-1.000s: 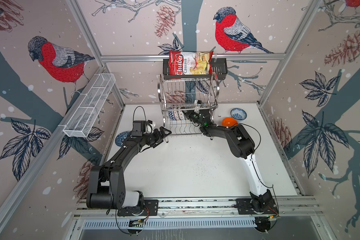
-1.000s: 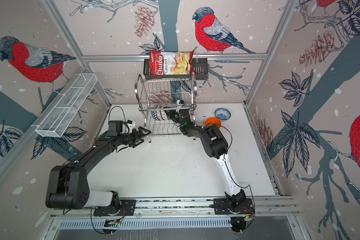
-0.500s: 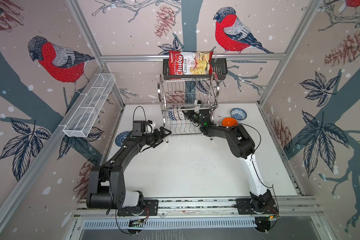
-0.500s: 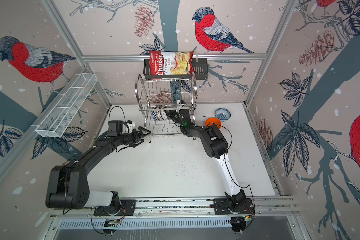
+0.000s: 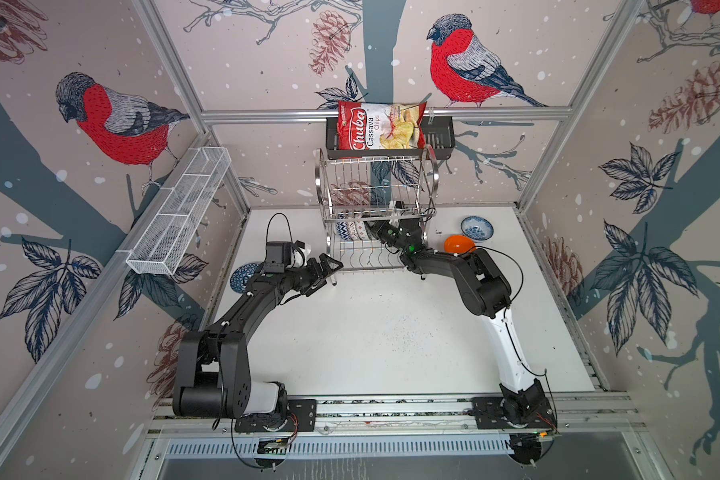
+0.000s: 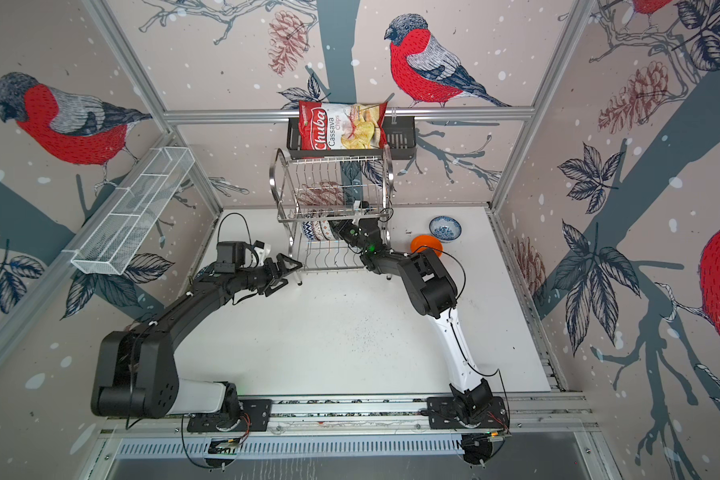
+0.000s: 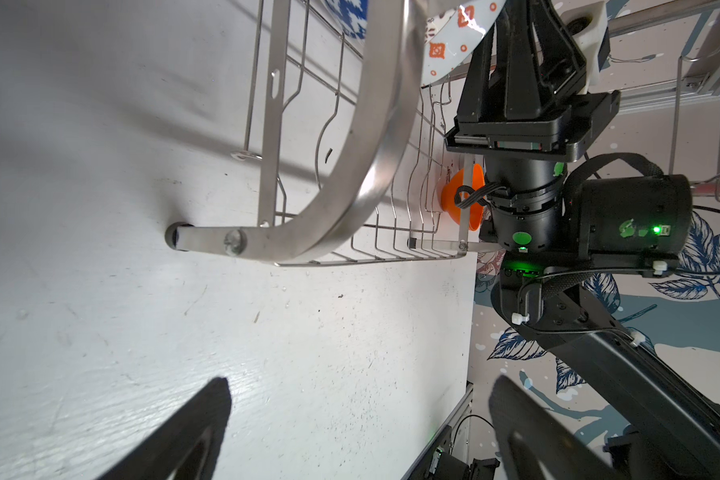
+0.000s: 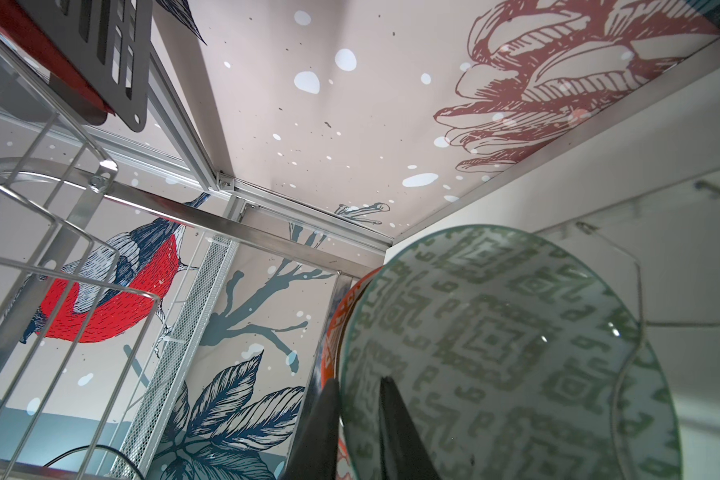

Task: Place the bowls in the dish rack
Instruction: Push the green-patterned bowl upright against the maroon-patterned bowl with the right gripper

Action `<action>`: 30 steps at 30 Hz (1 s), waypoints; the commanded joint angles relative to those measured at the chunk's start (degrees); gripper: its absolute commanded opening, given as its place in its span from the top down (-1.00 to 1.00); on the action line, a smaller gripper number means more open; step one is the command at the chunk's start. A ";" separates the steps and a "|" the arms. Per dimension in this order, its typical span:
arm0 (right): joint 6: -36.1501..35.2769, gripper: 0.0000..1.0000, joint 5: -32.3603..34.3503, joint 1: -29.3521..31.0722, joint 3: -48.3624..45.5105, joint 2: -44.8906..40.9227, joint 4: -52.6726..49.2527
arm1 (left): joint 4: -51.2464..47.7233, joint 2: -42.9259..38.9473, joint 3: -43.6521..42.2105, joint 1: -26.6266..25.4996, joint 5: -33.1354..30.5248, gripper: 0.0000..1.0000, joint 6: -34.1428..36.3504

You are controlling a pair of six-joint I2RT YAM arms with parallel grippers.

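The steel dish rack (image 5: 377, 195) (image 6: 333, 187) stands at the back of the table. On edge in its lower tier stand three bowls: dark blue (image 5: 342, 230), orange-white (image 5: 352, 230) and grey-green (image 5: 366, 230). My right gripper (image 5: 375, 230) (image 8: 358, 382) reaches into that tier, shut on the grey-green bowl (image 8: 495, 332), one finger inside the rim and one outside. A plain orange bowl (image 5: 458, 244) and a white-blue floral bowl (image 5: 476, 227) sit on the table to the right. A dark blue bowl (image 5: 242, 276) lies behind my left arm. My left gripper (image 5: 329, 272) (image 7: 360, 382) hangs open and empty by the rack's front left foot.
A long white mesh basket (image 5: 179, 212) hangs on the left wall. A black basket (image 5: 441, 137) with a chips bag (image 5: 379, 126) hangs above the rack. The rack's arched end frame (image 7: 387, 145) is close in front of my left gripper.
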 commanded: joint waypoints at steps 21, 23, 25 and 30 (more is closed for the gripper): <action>0.54 0.69 -0.56 0.72 -1.70 -1.28 1.19 | 0.68 -0.44 -0.40 -0.16 0.11 -0.95 0.66; 0.54 0.69 -0.56 0.85 -2.01 -1.33 1.26 | 0.68 -0.44 -0.38 -0.16 0.13 -0.94 0.66; 0.55 0.70 -0.60 0.89 -2.33 -1.31 1.48 | 0.68 -0.44 -0.37 -0.16 0.11 -0.95 0.66; 0.45 0.71 -0.56 0.94 -2.48 -1.38 1.55 | 0.61 -0.53 -0.40 -0.16 0.03 -0.94 0.62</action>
